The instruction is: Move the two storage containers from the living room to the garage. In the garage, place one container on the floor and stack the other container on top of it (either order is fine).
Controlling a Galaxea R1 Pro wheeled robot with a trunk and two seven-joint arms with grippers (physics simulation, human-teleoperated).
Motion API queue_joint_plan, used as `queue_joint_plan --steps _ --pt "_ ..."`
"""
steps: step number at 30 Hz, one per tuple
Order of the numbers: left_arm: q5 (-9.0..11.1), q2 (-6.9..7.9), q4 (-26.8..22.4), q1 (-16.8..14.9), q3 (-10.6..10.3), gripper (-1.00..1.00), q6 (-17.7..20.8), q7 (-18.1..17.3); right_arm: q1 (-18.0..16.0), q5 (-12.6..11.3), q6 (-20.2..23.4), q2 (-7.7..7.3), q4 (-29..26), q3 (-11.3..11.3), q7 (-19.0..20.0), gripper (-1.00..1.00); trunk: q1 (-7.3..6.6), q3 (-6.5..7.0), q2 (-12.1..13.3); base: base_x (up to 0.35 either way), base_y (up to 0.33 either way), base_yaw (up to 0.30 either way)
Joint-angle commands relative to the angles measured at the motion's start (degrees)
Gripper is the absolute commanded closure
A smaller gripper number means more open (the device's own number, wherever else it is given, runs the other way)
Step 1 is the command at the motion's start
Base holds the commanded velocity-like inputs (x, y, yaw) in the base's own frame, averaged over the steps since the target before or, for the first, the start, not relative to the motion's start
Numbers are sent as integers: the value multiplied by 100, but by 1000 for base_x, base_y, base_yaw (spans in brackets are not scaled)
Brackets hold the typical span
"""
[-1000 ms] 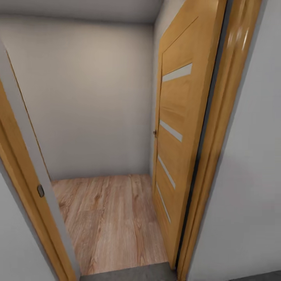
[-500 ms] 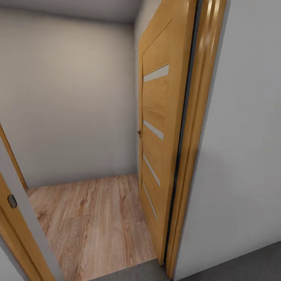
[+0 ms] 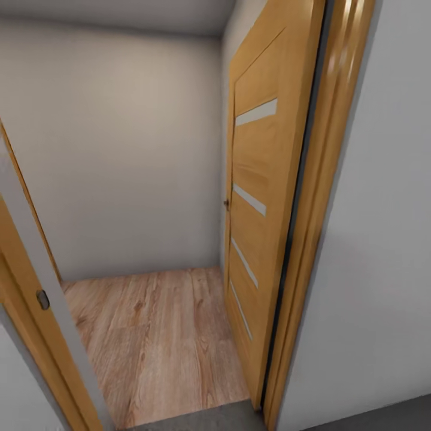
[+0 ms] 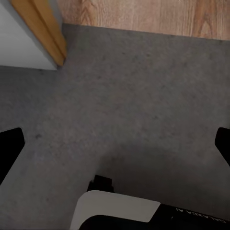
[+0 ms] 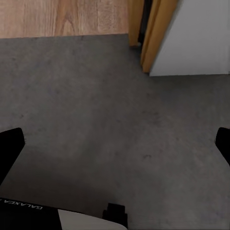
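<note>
I faced an open door (image 3: 263, 197); both grippers' fingers (image 4: 9, 143) (image 5: 9, 143) were spread, apparently empty, over the grey floor (image 4: 124, 96).

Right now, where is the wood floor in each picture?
Head: wood floor low in the middle, beside the door.
Left wrist: strip beyond the grey floor, by the frame.
Right wrist: strip beyond the grey floor, by the frame.
Shared landmark: the frame.
</note>
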Motion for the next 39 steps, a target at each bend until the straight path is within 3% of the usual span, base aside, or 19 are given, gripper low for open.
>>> queue_joint_plan --steps 1,13,20,30,39 --pt "60 4 19 -9 5 -100 -27 -26 -10 30 -45 0 23 27 -1 -100 1 -9 -8 0 0 295" --pt "77 -5 26 -9 5 -100 3 -34 -10 30 -45 4 23 27 -1 -100 1 -9 -8 0 0 296" --pt "61 -85 15 -9 -2 -100 21 -30 -10 30 -45 6 23 27 1 -100 1 -9 -8 25 0 277" --pt "52 -54 -11 -9 -188 -100 46 -1 -10 28 -47 5 23 27 51 -100 1 -9 -8 288 0 37" --pt "67 -73 -47 -9 -193 -100 22 11 -10 30 -51 1 23 27 52 -100 1 -9 -8 149 0 0"
